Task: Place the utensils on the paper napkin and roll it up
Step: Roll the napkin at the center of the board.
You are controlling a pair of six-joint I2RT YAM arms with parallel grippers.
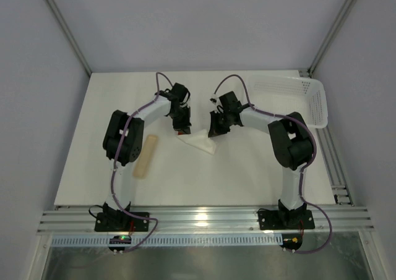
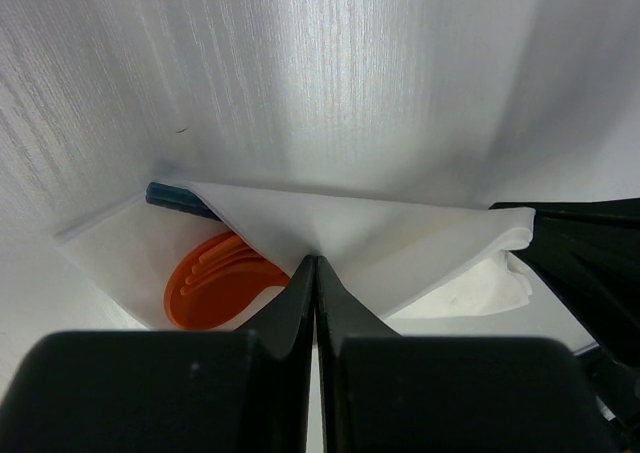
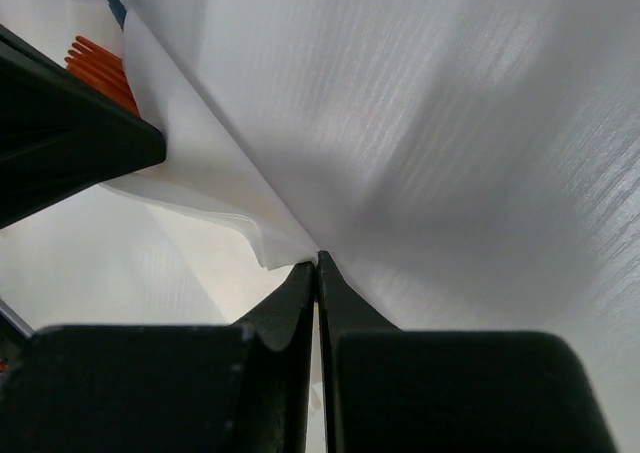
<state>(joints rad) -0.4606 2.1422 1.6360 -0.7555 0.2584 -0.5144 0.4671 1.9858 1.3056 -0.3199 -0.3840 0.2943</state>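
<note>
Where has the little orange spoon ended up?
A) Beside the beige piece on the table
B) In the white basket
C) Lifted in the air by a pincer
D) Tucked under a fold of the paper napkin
D: in the left wrist view the orange spoon lies on the paper napkin, with a flap of that napkin folded over part of it.

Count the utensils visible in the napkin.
3: an orange spoon and an orange fork lie partly under the paper napkin's folded flap, and a dark stick's end pokes out just beyond it. Others may be hidden inside the fold.
</note>
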